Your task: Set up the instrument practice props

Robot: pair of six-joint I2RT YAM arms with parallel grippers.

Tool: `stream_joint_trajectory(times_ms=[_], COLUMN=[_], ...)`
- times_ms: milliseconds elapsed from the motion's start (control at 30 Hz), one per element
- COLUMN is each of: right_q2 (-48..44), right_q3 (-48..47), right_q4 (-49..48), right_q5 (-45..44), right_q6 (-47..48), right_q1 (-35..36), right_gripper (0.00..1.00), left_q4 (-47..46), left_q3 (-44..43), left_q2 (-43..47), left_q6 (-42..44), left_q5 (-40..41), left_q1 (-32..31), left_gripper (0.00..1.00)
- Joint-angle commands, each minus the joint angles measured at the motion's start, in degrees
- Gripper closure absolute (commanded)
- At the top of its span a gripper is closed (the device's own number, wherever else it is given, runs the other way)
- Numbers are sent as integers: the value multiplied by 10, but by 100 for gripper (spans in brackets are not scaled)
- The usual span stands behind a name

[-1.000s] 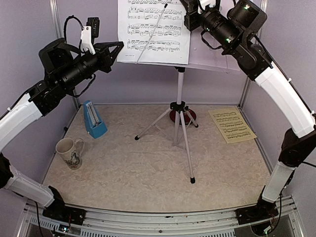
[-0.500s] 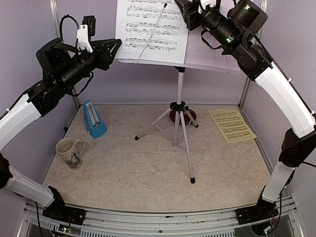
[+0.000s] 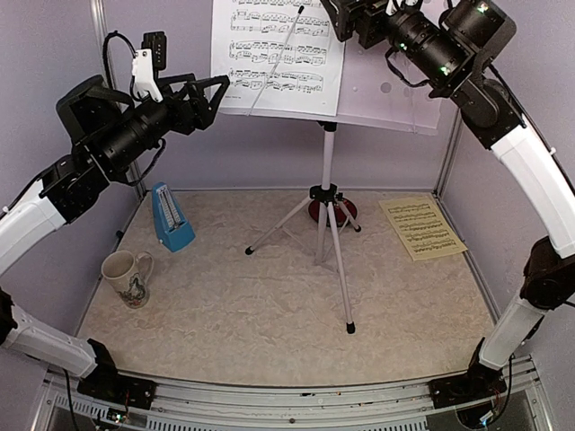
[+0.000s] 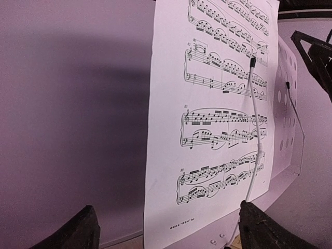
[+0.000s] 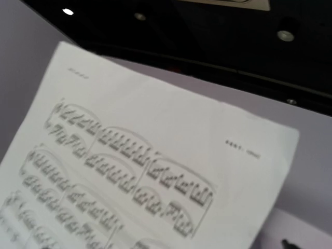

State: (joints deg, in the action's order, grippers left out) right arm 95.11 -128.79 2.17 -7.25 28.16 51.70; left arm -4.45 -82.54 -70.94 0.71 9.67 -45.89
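I am running the arms inside a robot test cell, a lab booth and not a music room. Plain lilac panels wall in the back and sides, joined by metal frame posts. The marbled surface carries staged props, such as a music stand and a mug. Its near edge ends in an aluminium rail.

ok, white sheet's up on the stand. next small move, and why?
Probably draw both open end effectors back from the stand. The white sheet rests on the stand under its wire clip, and the left end effector stands open, not gripping it. The yellow sheet lies flat on the table on the right arm's side, not on the stand.
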Motion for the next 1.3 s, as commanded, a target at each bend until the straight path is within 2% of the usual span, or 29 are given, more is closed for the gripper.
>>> stream_joint_trajectory(times_ms=[0,133,300,433,600,733,900,967,1100,1167,1267], right_q2=[-63,-122,-184,-215,-250,-310,-372,-380,-381,-379,-360], right_q3=[51,128,206,269,403,548,728,774,834,860,881], right_q4=[45,73,116,147,150,99,47,32,11,-17,-48], right_q5=[22,59,104,109,139,132,63,48,64,102,126], right_q6=[-50,-91,-127,-133,-171,-240,-323,-353,-418,-453,-463], right_q1=[7,7,17,56,87,92,90,75,4,-54,-76], right_gripper=[1,0,2,4,5,7,9,10,15,16,17], left_q4=[-2,-9,-13,-29,-67,-86,-118,-121,-108,-117,-122], left_q3=[32,87,160,219,274,316,378,387,379,372,338], left_q2=[33,68,113,135,144,133,107,83,17,-17,-76], left_q6=[-2,-3,-7,-11,-13,-21,-46,-46,-30,-3,44], left_q5=[44,73,96,111,121,133,127,100,-17,-42,-65], left_q1=[-16,-38,-65,-93,-123,-142,-141,-127,-71,-52,-28], left_gripper=[7,1,1,1,1,1,1,2,6,8,13])
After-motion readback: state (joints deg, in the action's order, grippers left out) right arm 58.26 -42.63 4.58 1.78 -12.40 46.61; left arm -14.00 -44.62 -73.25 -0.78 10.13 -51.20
